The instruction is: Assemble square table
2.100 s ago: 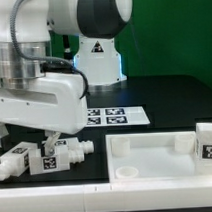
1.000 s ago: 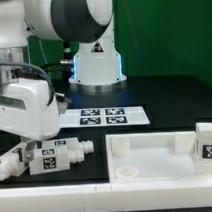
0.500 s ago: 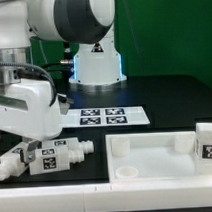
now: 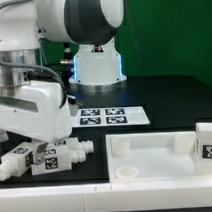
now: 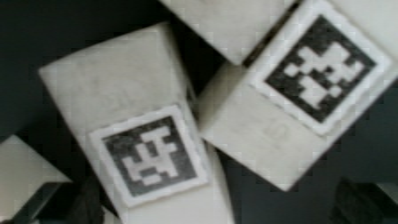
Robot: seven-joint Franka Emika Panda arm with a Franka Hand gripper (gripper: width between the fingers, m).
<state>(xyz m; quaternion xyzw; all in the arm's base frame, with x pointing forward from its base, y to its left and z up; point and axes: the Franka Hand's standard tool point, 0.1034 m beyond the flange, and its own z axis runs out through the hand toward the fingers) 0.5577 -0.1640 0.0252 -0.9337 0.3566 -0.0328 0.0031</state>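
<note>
We see the arm (image 4: 39,102) has shifted sideways above the legs (image 4: 46,157) lying just beside the square tabletop (image 4: 146,142), so a leg pickup seems near; its gripper is open and holding nothing.

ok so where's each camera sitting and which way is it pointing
exterior view: off the arm, low in front of the robot, facing across the square slab and marker board to the robot's base; the arm fills its left.
wrist view: on the wrist, close over two tagged legs; no robot part clearly shows.
shared: likely the legs clustered under the arm.
</note>
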